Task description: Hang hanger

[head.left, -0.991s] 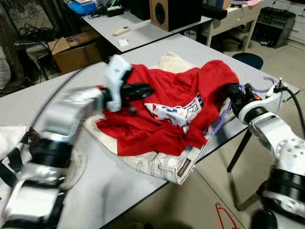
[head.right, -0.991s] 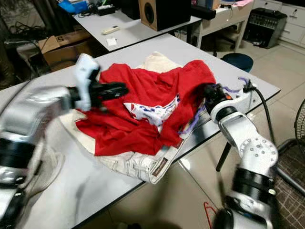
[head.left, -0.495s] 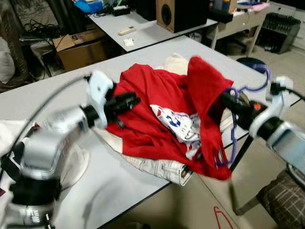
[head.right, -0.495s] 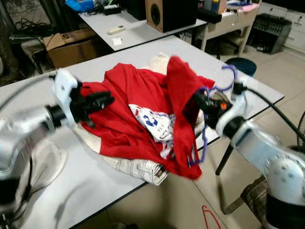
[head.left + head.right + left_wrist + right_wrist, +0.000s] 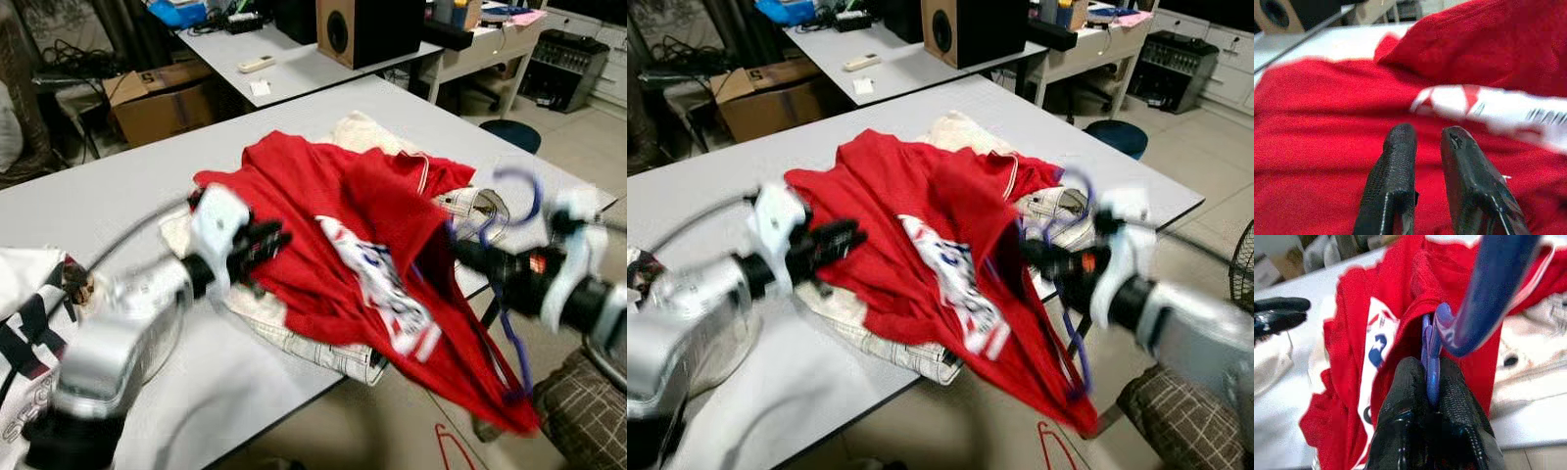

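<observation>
My right gripper is shut on a blue-purple plastic hanger, just past the grey table's right front edge. Seen from the head, that gripper is blurred, and the hanger's hook curls above it. A red shirt with a white printed patch is on the hanger. One end lies on the table and the other end droops below the edge. My left gripper hovers at the shirt's left edge, its fingers a narrow gap apart with nothing between them.
Cream and white clothes lie under the shirt. A black-and-white cloth sits at the table's left end. A red hanger lies on the floor below. Behind are a second table, a speaker, a cardboard box and a blue stool.
My right gripper has drawn the hanger and the shirt's right side off the table edge, so the shirt now droops below it. My left gripper has backed away to the shirt's left edge.
</observation>
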Robot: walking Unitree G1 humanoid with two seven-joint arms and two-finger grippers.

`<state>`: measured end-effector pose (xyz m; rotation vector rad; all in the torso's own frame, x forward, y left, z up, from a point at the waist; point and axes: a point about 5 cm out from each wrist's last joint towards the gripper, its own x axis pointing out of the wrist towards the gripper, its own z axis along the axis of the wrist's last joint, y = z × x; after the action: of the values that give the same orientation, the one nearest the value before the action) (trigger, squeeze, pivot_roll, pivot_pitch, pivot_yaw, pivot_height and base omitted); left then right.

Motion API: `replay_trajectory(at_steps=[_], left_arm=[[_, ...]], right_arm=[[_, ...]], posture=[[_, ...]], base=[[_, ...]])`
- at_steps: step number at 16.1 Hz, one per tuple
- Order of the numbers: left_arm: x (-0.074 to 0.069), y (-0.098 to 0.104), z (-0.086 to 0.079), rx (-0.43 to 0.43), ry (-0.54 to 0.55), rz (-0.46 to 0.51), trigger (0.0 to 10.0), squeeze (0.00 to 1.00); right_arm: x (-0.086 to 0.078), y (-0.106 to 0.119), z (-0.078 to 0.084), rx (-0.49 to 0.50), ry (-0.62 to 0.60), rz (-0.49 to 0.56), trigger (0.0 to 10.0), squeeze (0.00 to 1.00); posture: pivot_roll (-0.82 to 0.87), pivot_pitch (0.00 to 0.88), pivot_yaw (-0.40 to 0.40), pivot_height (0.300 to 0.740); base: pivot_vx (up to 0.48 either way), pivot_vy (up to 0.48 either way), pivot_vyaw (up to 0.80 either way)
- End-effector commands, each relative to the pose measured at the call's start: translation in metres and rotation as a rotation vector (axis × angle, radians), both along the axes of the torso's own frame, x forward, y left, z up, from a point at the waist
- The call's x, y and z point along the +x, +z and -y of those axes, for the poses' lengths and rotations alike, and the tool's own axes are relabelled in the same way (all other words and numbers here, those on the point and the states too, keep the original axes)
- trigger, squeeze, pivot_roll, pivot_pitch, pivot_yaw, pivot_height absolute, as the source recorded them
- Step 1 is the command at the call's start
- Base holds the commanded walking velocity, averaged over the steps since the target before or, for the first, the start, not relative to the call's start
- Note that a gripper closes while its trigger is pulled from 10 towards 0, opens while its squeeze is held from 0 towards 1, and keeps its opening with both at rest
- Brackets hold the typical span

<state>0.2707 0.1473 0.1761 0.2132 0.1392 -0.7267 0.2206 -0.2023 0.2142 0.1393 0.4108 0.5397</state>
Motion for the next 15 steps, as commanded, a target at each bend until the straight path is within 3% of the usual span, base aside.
replay_trajectory(at_steps=[1, 6, 15], left_arm=[[-0.005, 0.003, -0.001, 0.023, 0.01, 0.016, 10.0, 0.0], [-0.014, 0.0, 0.0, 0.039, 0.023, 0.01, 10.0, 0.0], [-0.012, -0.005, 0.005, 0.064, 0.022, 0.006, 10.0, 0.0]], right_arm=[[-0.006, -0.001, -0.002, -0.041, 0.031, -0.01, 10.0, 0.0], [-0.025, 0.002, -0.003, -0.13, 0.17, -0.001, 10.0, 0.0], [-0.035, -0.02, -0.004, -0.142, 0.14, -0.048, 10.0, 0.0]], posture=[[-0.02, 0.0, 0.085, 0.74], [-0.02, 0.0, 0.076, 0.74], [-0.02, 0.008, 0.088, 0.74]], base=[[-0.315, 0.0, 0.0], [-0.316, 0.0, 0.0], [-0.3, 0.0, 0.0]])
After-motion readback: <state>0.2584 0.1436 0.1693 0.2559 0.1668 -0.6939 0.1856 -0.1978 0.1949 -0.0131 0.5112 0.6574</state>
